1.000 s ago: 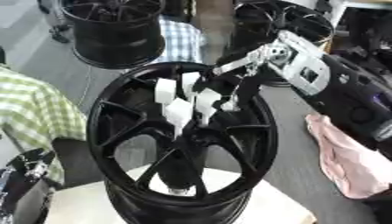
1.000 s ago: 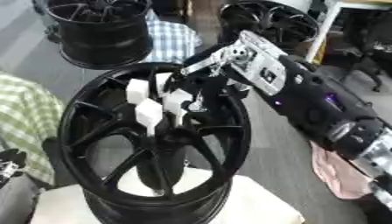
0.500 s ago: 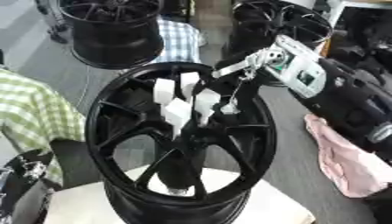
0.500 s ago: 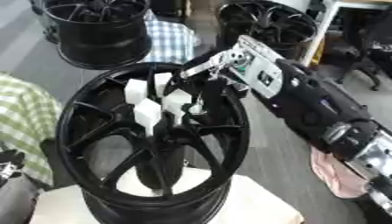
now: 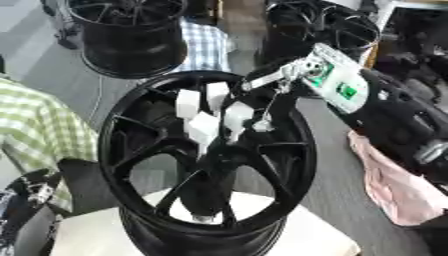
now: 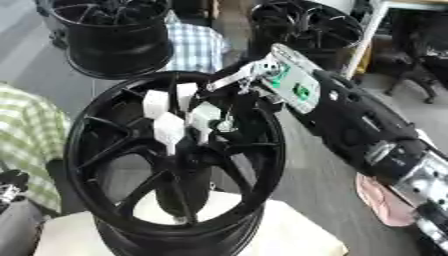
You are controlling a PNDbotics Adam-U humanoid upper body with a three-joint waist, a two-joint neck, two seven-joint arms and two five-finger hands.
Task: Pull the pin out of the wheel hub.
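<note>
Left eye view shows the glossy black spoked alloy wheel hub (image 5: 206, 165) lying face-up at the middle of the frame, its lower edge resting on a pale flat board (image 5: 289, 235) at the bottom. At the hub's centre sits a cluster of white block-shaped pins (image 5: 208, 116); which of these is the one to pull I cannot tell.

The robot's right hand (image 5: 255, 102) comes in from the upper right on a black arm with a white and green wrist panel (image 5: 339, 85). Its white-tipped fingers are spread over the hub's centre and look straight rather than curled; they appear to touch or bracket the white pieces, but a closed grasp on any one of them is not visible. I judge the hand is positioned for the grasp and not yet clamped.

To do this step well, the fingers and thumb should settle on opposite faces of a single white piece, clear of its neighbours, before any pull. The pull should run along the pin's own axis, straight out from the hub face toward the camera, since a sideways tug could bind it in its hole or rock the hub on the board. The hub lies face-up with nothing seen bracing it, so a slow draw is the safer choice.

The left hand does not show clearly in either view.

A pink cloth (image 5: 389, 185) lies at the right edge.
</note>
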